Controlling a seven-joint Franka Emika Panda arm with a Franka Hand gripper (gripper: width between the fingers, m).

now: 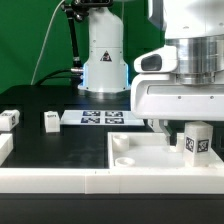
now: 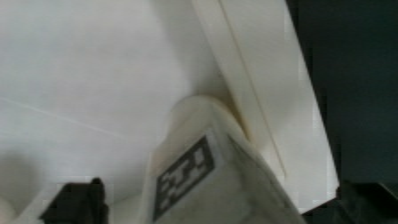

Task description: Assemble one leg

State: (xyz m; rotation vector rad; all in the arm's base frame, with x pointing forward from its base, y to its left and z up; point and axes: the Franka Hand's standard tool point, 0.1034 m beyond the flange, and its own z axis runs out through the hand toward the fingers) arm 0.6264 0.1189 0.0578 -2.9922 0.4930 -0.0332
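A leg [image 1: 196,140], a short white post with a black-and-white tag on its side, stands upright on the large white rimmed panel [image 1: 70,178] near the panel's front edge, on the right. My gripper [image 1: 185,128] hangs straight over it, with the jaws on either side of the leg. In the wrist view the leg [image 2: 214,165] rises between the two dark fingertips [image 2: 80,202], and a gap shows beside it, so the gripper [image 2: 222,205] looks open around it. The panel [image 2: 89,80] fills most of that view. Two more legs [image 1: 8,120] [image 1: 51,120] lie on the black table at the exterior view's left.
The marker board [image 1: 98,118] lies flat on the table behind the panel. The robot's base [image 1: 104,60] stands at the back in front of a green backdrop. A round corner hole [image 1: 122,146] shows in the panel to the exterior view's left of the gripper.
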